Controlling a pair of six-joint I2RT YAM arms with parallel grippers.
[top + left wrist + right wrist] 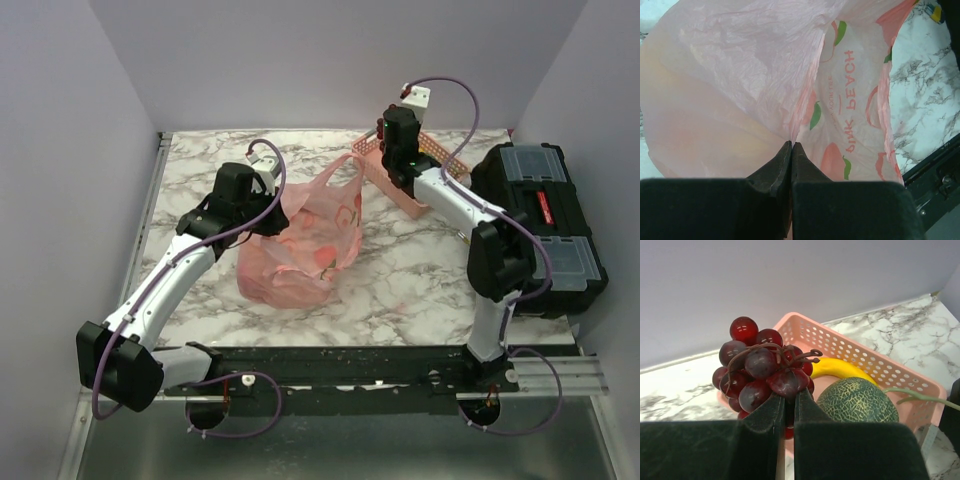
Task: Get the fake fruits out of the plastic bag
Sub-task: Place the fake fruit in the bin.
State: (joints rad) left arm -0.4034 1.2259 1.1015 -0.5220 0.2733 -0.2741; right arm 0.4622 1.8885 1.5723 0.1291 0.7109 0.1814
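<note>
The left claw [791, 146] is closed, pinching a fold of the pink bag [300, 240]. The bag lies slumped on the marble tabletop [420, 285], left of centre, with its peach print showing. What is inside it cannot be made out. The right claw [789, 399] is clamped on the dark red grapes [760, 367] at the far end of a pink basket [880, 371], just right of the bag. In the basket a yellow banana [840, 368] lies just beside a green melon [857, 401]. A black toolbox [545, 215] sits at the right edge.
</note>
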